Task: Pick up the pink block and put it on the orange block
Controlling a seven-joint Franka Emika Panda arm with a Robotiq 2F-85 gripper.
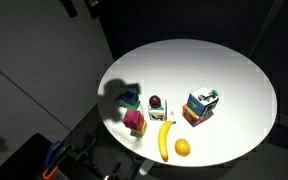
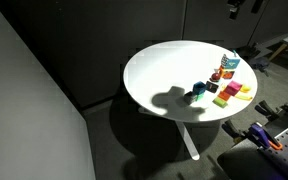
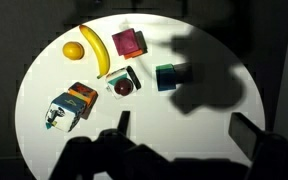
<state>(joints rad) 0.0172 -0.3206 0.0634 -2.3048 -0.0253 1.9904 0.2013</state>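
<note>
While hanging above the round white table (image 3: 216,50), the black gripper (image 3: 182,122) spreads its fingers wide, holding nothing, over multicoloured boxes (image 3: 72,105), one yellow banana (image 3: 96,50), one small magenta-pink block (image 3: 129,43) near the edge, one teal cube (image 3: 166,77).

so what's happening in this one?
Nothing is held yet. The robot arm's tool hangs open high above the round white table, seen in the wrist view. The small magenta-pink cube sits untouched near the yellow banana and the teal cube. I can make out an orange cube.
</note>
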